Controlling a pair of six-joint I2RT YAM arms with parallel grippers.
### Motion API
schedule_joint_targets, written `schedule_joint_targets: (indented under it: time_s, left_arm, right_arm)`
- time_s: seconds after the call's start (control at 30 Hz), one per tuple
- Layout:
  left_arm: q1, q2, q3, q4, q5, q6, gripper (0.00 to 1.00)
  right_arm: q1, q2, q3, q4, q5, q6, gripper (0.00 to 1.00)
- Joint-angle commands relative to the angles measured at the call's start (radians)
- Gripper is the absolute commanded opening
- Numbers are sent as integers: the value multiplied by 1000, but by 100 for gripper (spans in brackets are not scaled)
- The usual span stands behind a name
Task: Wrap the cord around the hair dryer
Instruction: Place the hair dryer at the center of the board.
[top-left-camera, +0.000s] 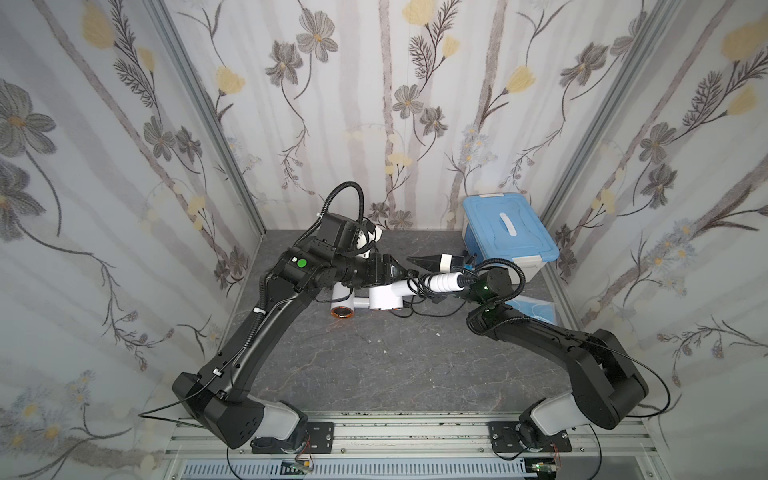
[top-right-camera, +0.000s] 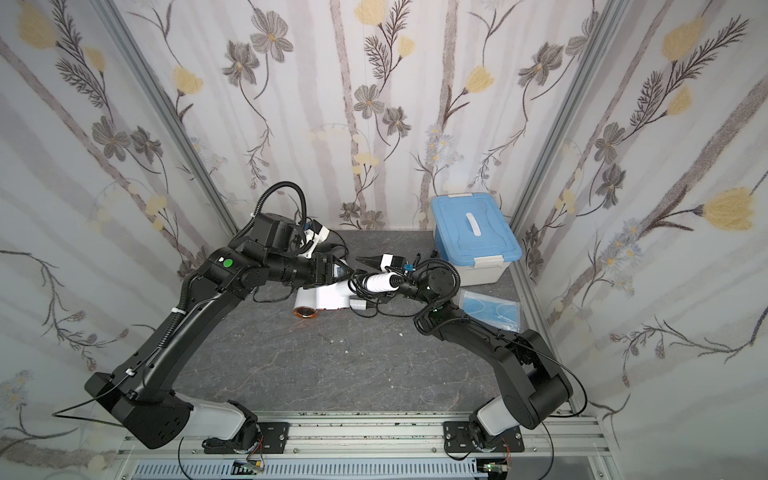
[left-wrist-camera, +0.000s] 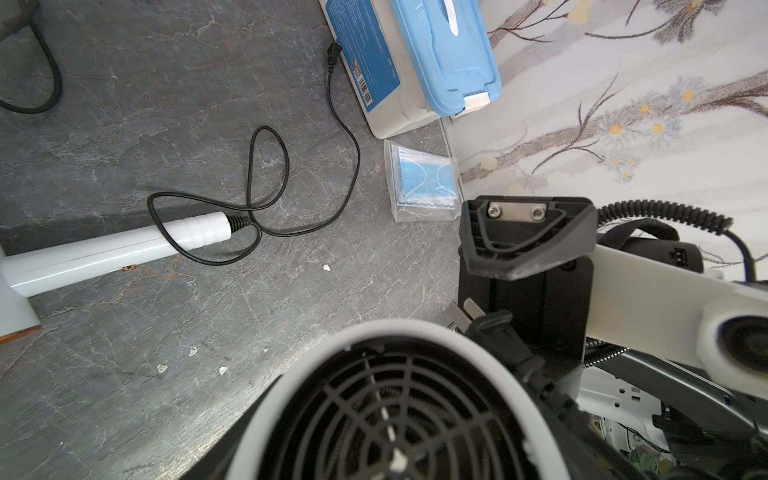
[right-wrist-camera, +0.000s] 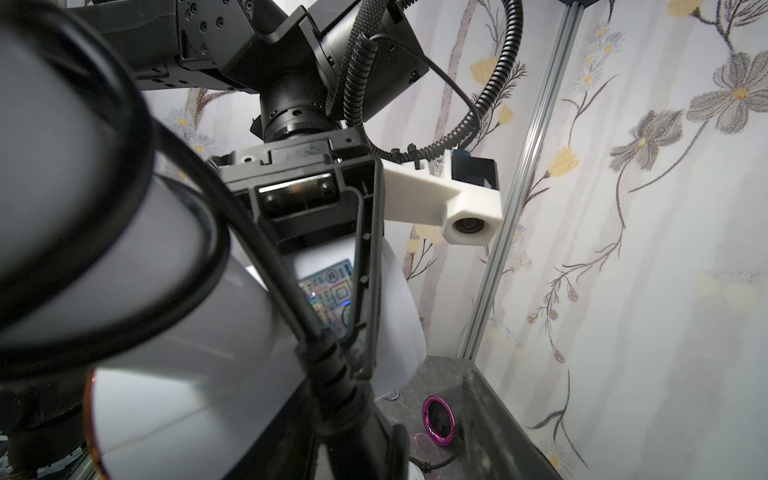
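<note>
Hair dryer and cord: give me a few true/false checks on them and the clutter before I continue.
1. The left gripper holds a hair dryer. True.
2. No cord goes round that dryer's handle. False: black cord loops round it.
3. A second dryer lies on the table. True.
4. The storage box has no lid. False: its blue lid is on.
5. The mask packet sits on the box. False: it lies on the table beside it.
</note>
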Motion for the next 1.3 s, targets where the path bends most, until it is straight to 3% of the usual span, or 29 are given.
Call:
schedule_joint_targets:
  time_s: [0.0,0.13,0.33,0.63,0.83,1.03,1.27]
  left_arm:
    - [-3,-8,2,27,30,0,0]
    - [-2,-6,-2,25,14,1,0]
    - [3,-8,-8,19,-15,-2,0]
    - [34,-62,-80,97,-115,-72,0]
    - [53,-111,-224,291,-187,-212,0]
    - [15,-178,-450,585,-457,-403,0]
    - [-72,-152,-603,733,-739,-575,0]
  right_arm:
    - [2,-2,5,3,6,7,48]
    - [2,-8,6,-15,5,13,19]
    - [1,-22,-12,-36,5,15,9]
    - [-23,-47,-76,-101,8,59,1]
    - [-25,-48,-134,-122,25,109,0]
    - [-16,-60,-165,-200,61,198,0]
    - [-7,-59,-233,-167,168,322,0]
